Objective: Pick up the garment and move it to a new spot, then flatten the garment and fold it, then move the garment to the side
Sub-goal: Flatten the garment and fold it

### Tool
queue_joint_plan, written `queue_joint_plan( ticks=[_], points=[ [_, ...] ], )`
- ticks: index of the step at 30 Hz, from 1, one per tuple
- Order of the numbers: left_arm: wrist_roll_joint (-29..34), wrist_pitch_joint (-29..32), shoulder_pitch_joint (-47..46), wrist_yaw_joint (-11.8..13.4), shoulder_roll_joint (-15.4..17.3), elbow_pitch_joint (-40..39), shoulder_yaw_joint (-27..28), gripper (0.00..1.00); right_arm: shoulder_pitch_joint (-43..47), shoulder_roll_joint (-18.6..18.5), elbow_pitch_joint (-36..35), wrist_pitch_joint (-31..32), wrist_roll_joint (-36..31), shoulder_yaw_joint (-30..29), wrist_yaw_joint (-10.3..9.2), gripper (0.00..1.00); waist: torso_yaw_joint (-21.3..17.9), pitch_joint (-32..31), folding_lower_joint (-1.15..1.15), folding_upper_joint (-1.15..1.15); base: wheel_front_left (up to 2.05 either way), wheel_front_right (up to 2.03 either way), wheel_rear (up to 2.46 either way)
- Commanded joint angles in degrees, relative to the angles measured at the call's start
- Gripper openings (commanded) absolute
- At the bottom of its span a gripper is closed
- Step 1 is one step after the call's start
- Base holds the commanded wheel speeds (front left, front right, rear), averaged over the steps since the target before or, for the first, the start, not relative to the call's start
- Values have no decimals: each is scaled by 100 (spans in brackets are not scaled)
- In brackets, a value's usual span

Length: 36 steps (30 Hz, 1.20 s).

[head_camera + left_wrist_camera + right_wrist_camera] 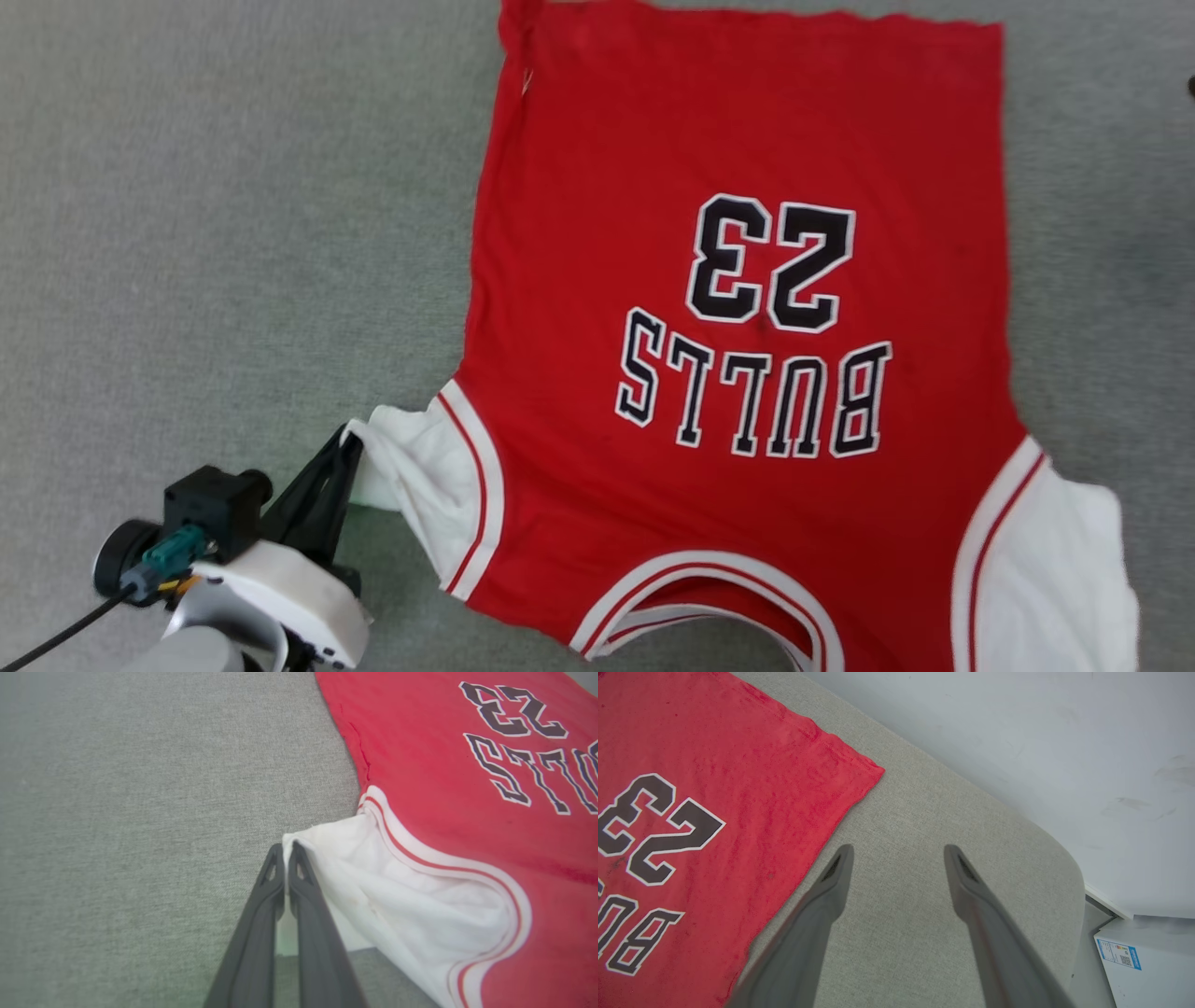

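Note:
The garment point(738, 280), a red jersey T-shirt with white sleeves and a black "BULLS 23" print, lies spread flat on the grey cloth surface, collar toward me. My left gripper point(350, 439) is shut on the tip of its white left sleeve point(397, 896), pinching the cloth edge between the dark fingers point(299, 891). In the right wrist view my right gripper point(899, 854) stands open above bare grey cloth, just beside the garment's red hem corner point(859, 770), holding nothing.
The grey padded surface point(233, 233) stretches wide to the left of the shirt. In the right wrist view its rounded corner point(1064, 868) ends near a pale wall point(1017, 742), with a white box bearing a blue label point(1134, 961) below it.

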Motion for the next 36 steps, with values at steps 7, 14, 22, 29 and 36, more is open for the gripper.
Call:
queue_joint_plan(
  ticks=[7, 14, 22, 29, 36],
  points=[
    [325, -2, -492, 69, -254, -145, -49, 0, -1745, 197, 1137, 2128, 203, 414, -6, 100, 746, 950, -2, 0, 0, 0, 0],
    [556, -2, -834, 83, -457, -306, -102, 0, -2463, 556, 1943, 2836, -223, 208, -5, 100, 1101, 1508, -2, 0, 0, 0, 0],
    [745, 82, -1047, 176, -534, -367, -159, 0, -1892, 935, 2492, 2608, -456, 207, -4, 100, 1211, 1796, -2, 0, 0, 0, 0],
    [762, 82, -1000, 244, -476, -355, -130, 0, -1849, 770, 2395, 2245, -383, 454, -4, 0, 1075, 1523, -2, 0, 0, 0, 0],
    [642, 29, -686, 331, -375, -375, -74, 0, -2081, 487, 2110, 1632, -11, 849, -5, 0, 748, 776, -2, 0, 0, 0, 0]
  ],
)
